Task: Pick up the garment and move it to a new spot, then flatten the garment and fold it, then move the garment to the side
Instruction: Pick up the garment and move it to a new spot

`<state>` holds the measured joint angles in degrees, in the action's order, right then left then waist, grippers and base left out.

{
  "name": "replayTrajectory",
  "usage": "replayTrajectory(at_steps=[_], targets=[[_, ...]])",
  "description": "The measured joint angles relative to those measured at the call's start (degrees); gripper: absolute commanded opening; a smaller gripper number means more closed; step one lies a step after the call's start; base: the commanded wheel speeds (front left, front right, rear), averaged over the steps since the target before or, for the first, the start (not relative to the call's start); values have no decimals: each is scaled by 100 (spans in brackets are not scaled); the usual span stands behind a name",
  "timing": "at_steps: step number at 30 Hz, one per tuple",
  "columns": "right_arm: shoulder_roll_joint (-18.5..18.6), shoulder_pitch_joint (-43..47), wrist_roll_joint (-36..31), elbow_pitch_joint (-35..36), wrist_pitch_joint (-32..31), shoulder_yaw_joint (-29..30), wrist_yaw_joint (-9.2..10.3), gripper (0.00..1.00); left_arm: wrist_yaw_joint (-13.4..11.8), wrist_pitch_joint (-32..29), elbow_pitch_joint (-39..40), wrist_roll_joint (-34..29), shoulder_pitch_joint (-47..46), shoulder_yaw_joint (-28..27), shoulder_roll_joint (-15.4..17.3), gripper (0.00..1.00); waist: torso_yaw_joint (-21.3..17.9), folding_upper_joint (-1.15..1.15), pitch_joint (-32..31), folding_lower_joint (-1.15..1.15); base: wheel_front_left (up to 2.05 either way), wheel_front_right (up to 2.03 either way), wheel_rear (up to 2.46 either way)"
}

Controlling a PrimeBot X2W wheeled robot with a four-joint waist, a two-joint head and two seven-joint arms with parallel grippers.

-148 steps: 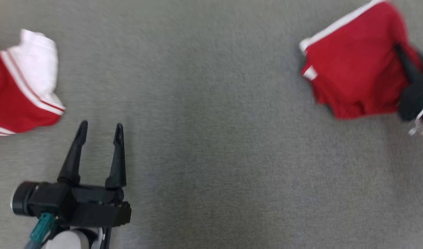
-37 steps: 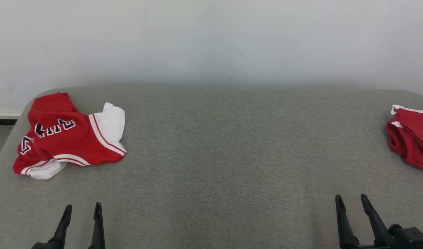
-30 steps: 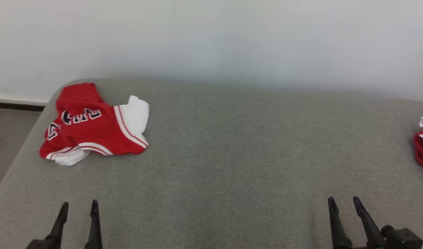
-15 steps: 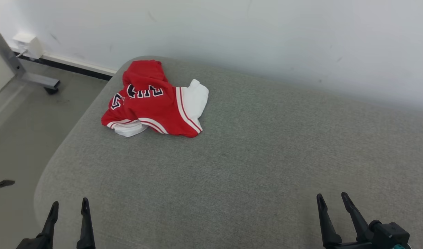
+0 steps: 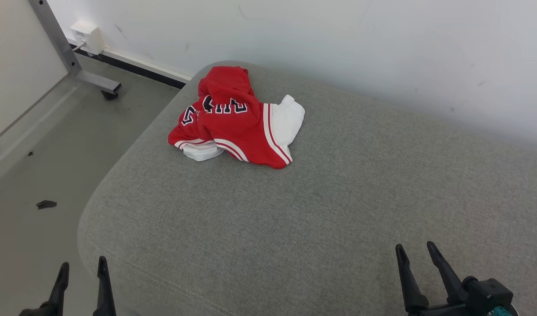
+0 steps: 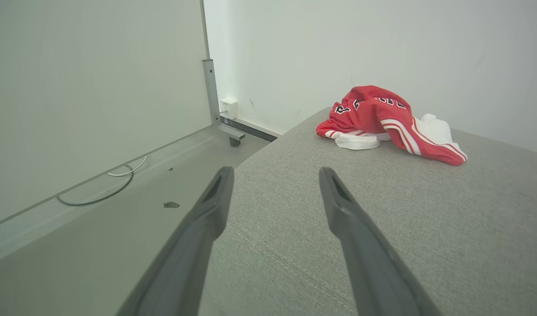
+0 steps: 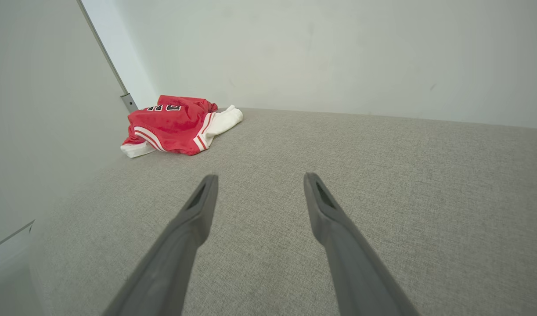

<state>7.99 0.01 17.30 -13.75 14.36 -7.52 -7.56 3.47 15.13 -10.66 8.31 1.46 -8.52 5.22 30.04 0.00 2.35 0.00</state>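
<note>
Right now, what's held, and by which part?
Nothing. The left gripper and right gripper are open and empty; the red garment lies crumpled on the grey cushion, apart from both.

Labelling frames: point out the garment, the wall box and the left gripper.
garment (image 5: 237, 129), head view, red middle panel.
wall box (image 5: 87, 36), head view, its front.
left gripper (image 5: 84, 262), head view, midway between fingertips.

the garment (image 5: 233, 120) is a red jersey with white stripes along its hems. a white part sticks out on its right side in the head view, and a smaller white bit pokes out at its near left edge. dark letters edged in white run across its top, partly lost in the folds. it lies crumpled in a loose, bunched heap, not spread flat, on the grey cushion (image 5: 294, 210), close to the far left corner and near the wall (image 5: 338, 44).
</note>
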Motion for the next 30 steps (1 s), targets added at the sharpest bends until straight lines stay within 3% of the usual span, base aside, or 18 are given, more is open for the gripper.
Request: replayTrajectory(at_steps=[14,18,30], targets=[[151,-202,-86,158,-102,129,0,100,10,0,60,180,-425,-108,4,100,-351,0,198,0,0,0,0],[252,-355,-149,332,-191,291,0,100,66,-1,54,240,-1120,-78,102,100,-563,0,427,0,0,0,0],[391,-721,-285,766,-266,779,0,100,167,-358,-536,452,-3906,-78,853,100,-1474,1,1351,1,0,0,0]])
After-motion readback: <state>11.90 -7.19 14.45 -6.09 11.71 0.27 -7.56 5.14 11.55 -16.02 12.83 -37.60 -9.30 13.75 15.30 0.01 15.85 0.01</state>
